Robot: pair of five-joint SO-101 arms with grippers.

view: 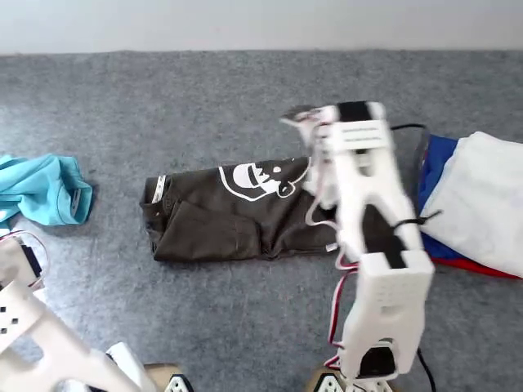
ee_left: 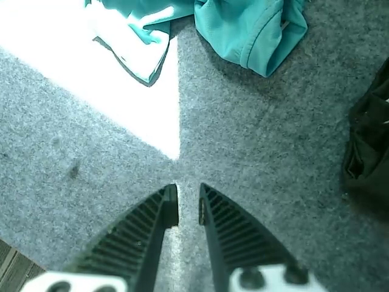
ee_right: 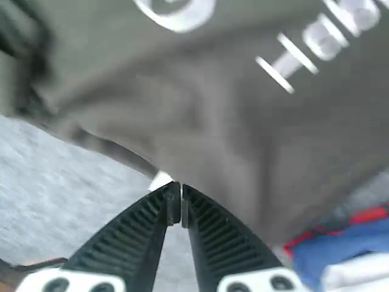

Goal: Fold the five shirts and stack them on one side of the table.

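**Right pincer on the dark shirt's edge, left arm standing by**

And here you are: your right gripper [ee_right: 176, 204] has its fingers pressed together right at the hem of the dark shirt [view: 221, 220], and the cloth drapes away from the tips on both sides, so it reads as a pinch on fabric. That shirt lies mid-table, partly folded, white print up.

It's soft, light and floppy. It'll sag and drag wherever you don't support it, and one layer can slide off another. Take hold at a corner or seam, pinching through all the layers.

Your left gripper [ee_left: 189, 204] hovers over the grey table [view: 245, 327] with only a slit between its fingers, nothing in it, and the teal shirt [ee_left: 255, 30] crumpled just beyond.

Trouble spots: the right arm [view: 376, 220] covers the dark shirt's right end from above, so that fold is hidden. The stack at the right edge shows a white shirt [view: 482, 196] over blue and red; it's cut off, so how neat it is you can't tell.
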